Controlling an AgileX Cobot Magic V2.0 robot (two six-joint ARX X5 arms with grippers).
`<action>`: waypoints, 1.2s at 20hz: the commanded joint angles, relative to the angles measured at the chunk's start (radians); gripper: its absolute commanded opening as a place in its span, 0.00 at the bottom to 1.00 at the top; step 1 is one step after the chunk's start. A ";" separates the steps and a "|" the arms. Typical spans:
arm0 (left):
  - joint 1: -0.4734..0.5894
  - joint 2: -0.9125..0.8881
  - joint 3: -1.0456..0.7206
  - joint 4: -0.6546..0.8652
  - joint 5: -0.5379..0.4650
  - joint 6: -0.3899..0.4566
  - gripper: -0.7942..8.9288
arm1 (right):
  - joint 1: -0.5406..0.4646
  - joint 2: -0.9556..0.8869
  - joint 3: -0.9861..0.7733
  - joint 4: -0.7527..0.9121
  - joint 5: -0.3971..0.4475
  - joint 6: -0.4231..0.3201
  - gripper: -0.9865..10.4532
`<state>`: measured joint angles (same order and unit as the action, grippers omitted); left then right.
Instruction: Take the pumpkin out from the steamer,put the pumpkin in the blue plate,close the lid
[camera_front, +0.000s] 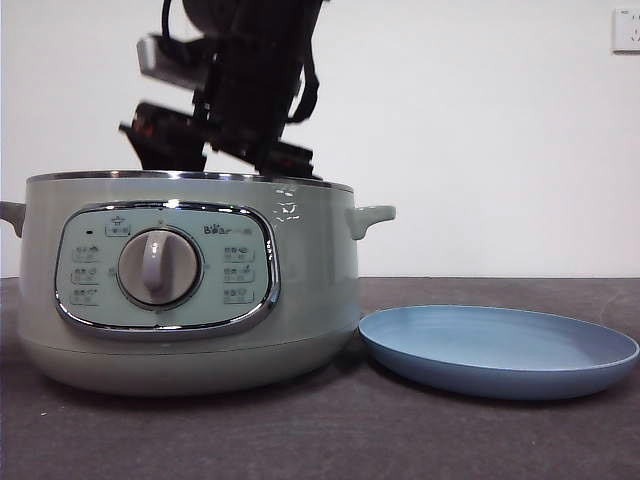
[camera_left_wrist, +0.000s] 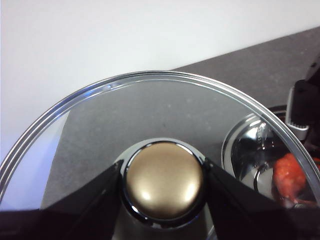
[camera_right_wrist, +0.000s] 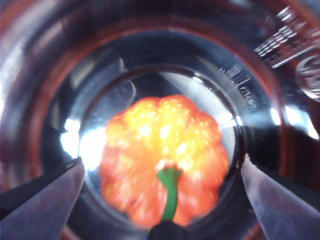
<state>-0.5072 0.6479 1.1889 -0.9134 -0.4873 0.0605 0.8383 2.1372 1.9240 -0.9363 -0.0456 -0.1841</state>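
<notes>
Pumpkin (camera_right_wrist: 162, 157) between spread right pincer (camera_right_wrist: 162, 175) jaws inside steamer (camera_front: 190, 280)

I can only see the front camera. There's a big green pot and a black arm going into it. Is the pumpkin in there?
Observer: Yes. The pumpkin sits on the shiny bottom of the steamer, stem up.
Operator: Did the arm grab it?
Observer: Not yet. The right gripper hangs over it, jaws open, one on each side.
Operator: Where's the lid?
Observer: The left gripper holds the lid by its knob, off to the side of the pot.
</notes>
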 joint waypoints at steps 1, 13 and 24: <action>-0.003 -0.011 0.011 0.035 -0.011 0.012 0.07 | 0.001 0.027 0.000 0.018 -0.007 -0.009 0.61; -0.003 -0.009 0.011 0.026 -0.006 0.012 0.07 | 0.016 -0.021 0.000 -0.006 -0.001 0.010 0.08; -0.003 0.012 0.011 0.129 0.078 0.012 0.07 | -0.208 -0.484 -0.010 -0.436 0.089 0.179 0.08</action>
<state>-0.5072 0.6689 1.1889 -0.8349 -0.4065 0.0605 0.6323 1.6451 1.9232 -1.3552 0.0338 -0.0505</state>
